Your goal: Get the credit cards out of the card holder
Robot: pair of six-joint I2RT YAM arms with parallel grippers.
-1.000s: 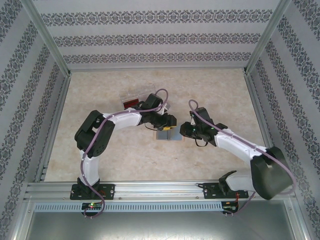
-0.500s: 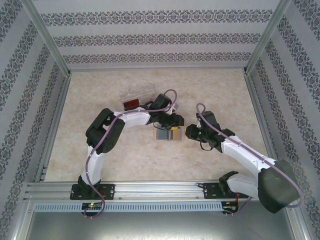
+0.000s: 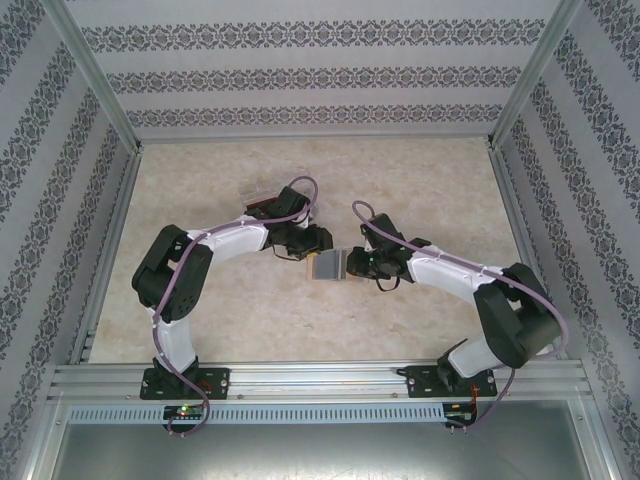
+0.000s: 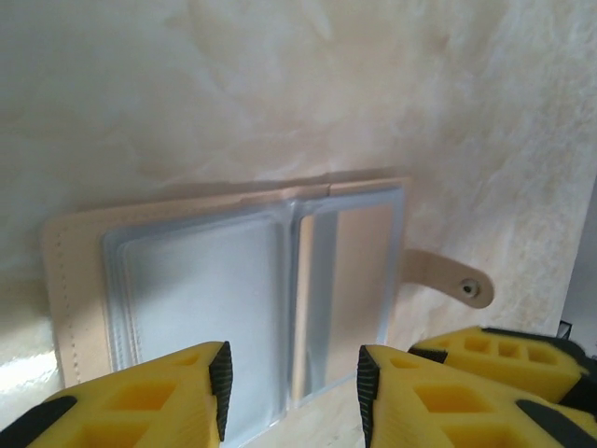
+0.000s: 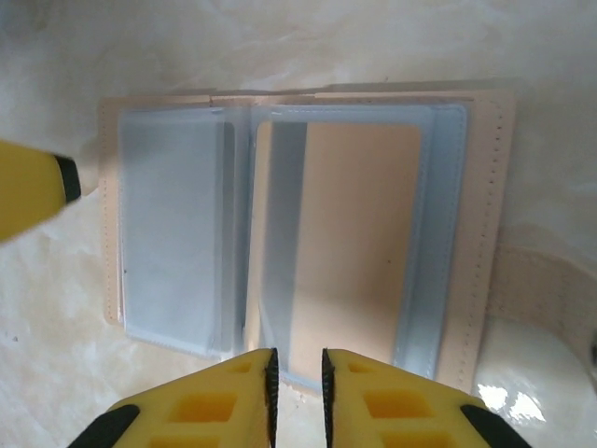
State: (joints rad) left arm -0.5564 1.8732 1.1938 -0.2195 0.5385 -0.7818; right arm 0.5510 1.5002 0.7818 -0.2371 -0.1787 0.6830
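Observation:
The card holder (image 3: 328,266) lies open and flat on the table between both grippers. In the left wrist view the card holder (image 4: 252,271) is beige with clear sleeves and a snap tab (image 4: 457,283). Over its near edge, my left gripper (image 4: 294,383) is open with nothing between its fingers. In the right wrist view the card holder (image 5: 354,233) shows grey-blue and clear sleeves. My right gripper (image 5: 297,373) hovers at its near edge, jaws a narrow gap apart with bare table showing between them. From above, my left gripper (image 3: 318,250) and right gripper (image 3: 352,263) nearly meet. The credit cards are hidden.
A clear plastic box (image 3: 262,204) with something red inside sits behind my left arm, partly covered by it. Metal frame rails (image 3: 320,378) run along the near edge, and patterned walls enclose the other sides. Open tabletop lies beyond and on both sides.
My right gripper has swung left over the holder's right half, covering the orange-yellow patch seen there before. My left arm has drawn back leftward, and the holder sits where it was.

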